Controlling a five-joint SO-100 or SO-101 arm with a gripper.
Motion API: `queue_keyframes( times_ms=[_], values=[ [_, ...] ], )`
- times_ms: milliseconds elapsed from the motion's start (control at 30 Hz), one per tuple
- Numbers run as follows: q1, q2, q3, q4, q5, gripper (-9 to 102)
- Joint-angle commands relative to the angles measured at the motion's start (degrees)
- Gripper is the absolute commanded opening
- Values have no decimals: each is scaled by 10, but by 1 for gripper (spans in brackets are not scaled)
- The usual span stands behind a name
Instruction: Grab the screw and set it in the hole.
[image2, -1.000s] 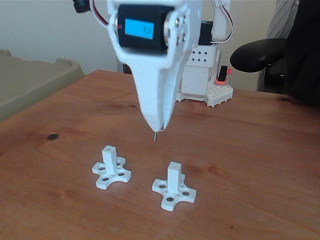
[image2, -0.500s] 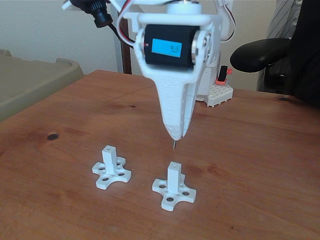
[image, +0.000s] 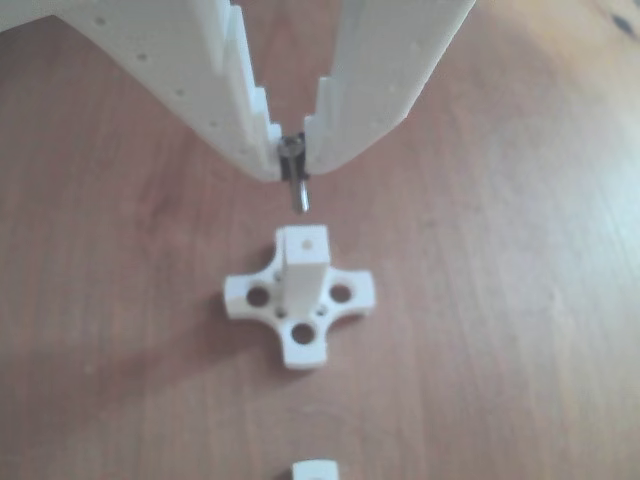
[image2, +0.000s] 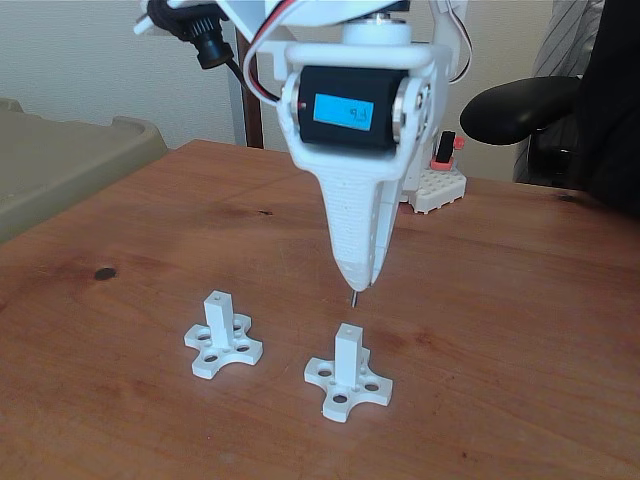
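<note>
A reddish-brown wooden table (image2: 520, 300) carries 2 white cross-based posts (image2: 222, 338) (image2: 347, 373) standing apart.

The screw (image: 296, 178) is thin and dark grey; it hangs upright, pinched between the tips of the tool (image: 292, 160). Just below the tool, the hole (image: 305, 241) (very small) opens upward in the white post's top face.

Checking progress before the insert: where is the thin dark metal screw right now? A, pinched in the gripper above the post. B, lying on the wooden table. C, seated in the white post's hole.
A: the thin dark metal screw hangs from the white gripper, above the white plastic post.
</note>
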Motion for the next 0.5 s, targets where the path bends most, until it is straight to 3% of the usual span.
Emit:
queue_keyframes(
  times_ms=[0, 467],
  values=[
    [4, 30, -13, -7, -2, -4],
    [7, -10, -32, -13, 4, -4]
  ],
)
